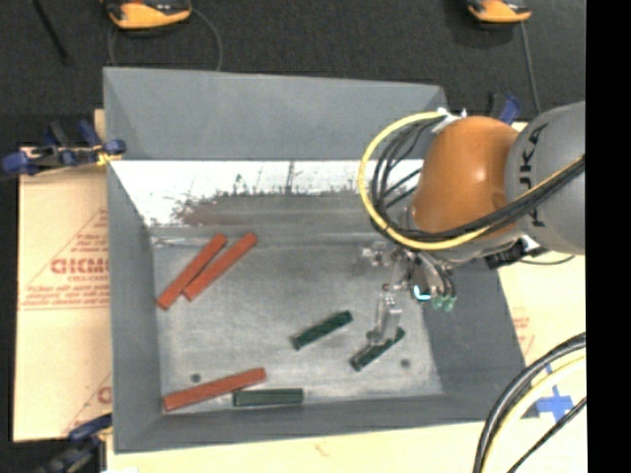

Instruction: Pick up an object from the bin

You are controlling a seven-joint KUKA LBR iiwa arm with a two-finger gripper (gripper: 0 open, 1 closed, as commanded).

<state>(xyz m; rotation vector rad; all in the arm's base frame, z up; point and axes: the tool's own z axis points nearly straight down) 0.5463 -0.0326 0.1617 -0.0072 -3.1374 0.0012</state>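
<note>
My gripper [383, 329] hangs low in the right part of the bin, below the orange cover. Its tip is right at a short dark green block [380, 353] that lies slanted on the bin floor, touching or just above the block's upper end. A second dark green block [322, 330] of the same kind lies a little to the left, also slanted, apart from the gripper.
Two orange-red sticks [207, 268] lie side by side at the upper left. Another orange-red stick [214, 388] and a dark green block [268, 397] rest near the front wall. The arm and its cables cover the bin's right rear corner.
</note>
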